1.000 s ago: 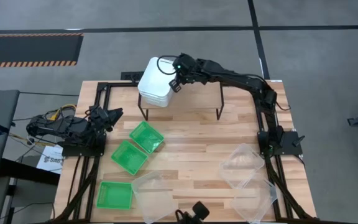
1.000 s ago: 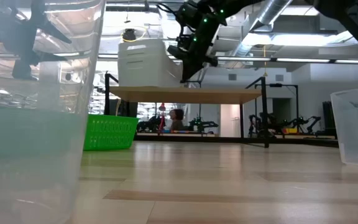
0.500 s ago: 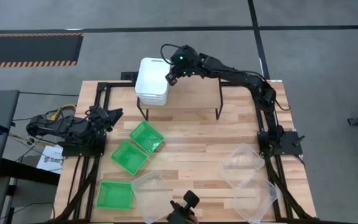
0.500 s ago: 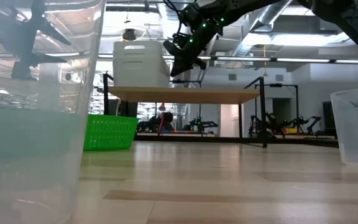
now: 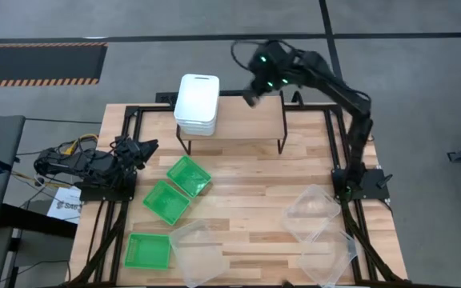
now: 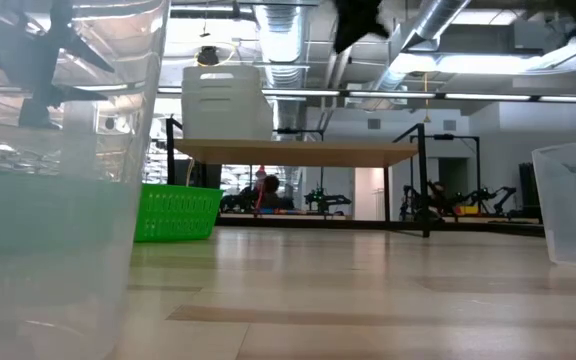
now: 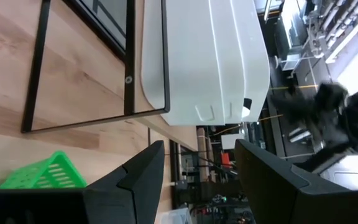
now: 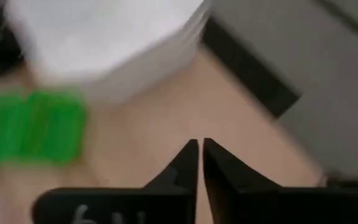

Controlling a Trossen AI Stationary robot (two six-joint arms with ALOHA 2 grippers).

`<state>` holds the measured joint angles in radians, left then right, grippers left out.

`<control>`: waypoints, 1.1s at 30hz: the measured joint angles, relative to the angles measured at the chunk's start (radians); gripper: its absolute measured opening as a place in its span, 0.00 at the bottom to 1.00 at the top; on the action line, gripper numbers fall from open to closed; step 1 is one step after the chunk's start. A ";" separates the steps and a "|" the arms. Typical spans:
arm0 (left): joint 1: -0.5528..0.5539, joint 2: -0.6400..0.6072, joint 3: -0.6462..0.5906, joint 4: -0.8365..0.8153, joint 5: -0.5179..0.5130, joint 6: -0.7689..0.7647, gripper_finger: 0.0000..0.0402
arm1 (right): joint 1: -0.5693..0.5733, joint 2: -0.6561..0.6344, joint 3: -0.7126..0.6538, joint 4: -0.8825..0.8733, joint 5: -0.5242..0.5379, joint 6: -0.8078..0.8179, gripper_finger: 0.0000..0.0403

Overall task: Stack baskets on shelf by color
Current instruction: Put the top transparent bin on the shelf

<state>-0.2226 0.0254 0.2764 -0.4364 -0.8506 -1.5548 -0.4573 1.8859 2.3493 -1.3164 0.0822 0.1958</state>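
a: where do the opaque white rectangular plastic tubs sit?

b: nested in one stack at the nine o'clock end of the small low shelf with the light wooden top and thin black legs, which stands at twelve o'clock on the wooden slatted bench.

a: and the right pincer?

b: up in the air above the shelf's three o'clock half, apart from the white stack, holding nothing. its two dark fingers show almost pressed together, only a thin slit between them.

a: the left pincer?

b: raised at nine o'clock by the bench edge (that arm waits there), fingers parted and empty, facing the shelf.

a: the other tubs?

b: three bright green shallow plastic tubs lie on the bench around seven to eight o'clock, two just beside each other. three clear see-through tubs lie along the near edge, one at six o'clock, two at four to five.
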 joint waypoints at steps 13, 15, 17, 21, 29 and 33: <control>0.000 0.000 0.000 0.129 0.038 0.038 0.56 | 0.486 -0.157 -0.071 -0.255 0.161 0.576 0.46; 0.000 0.000 0.000 0.195 0.039 0.068 0.58 | 0.566 -0.156 -0.102 -0.252 0.220 0.686 0.48; 0.000 0.000 0.000 0.255 0.032 0.108 0.60 | 0.638 -0.147 -0.122 -0.253 0.256 0.805 0.49; 0.000 0.000 0.000 0.372 -0.015 0.209 0.61 | 0.764 -0.122 -0.202 -0.255 0.262 1.053 0.48; 0.000 0.000 0.016 0.493 -0.119 0.536 0.61 | 0.903 -0.054 -0.363 -0.254 0.208 1.394 0.49; 0.000 0.000 0.060 0.499 -0.130 0.709 0.61 | 0.917 -0.047 -0.421 -0.254 0.133 1.438 0.51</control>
<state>-0.2222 0.0254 0.3364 0.0626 -0.9809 -0.8461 0.4598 1.8387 1.9281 -1.5701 0.2147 1.6336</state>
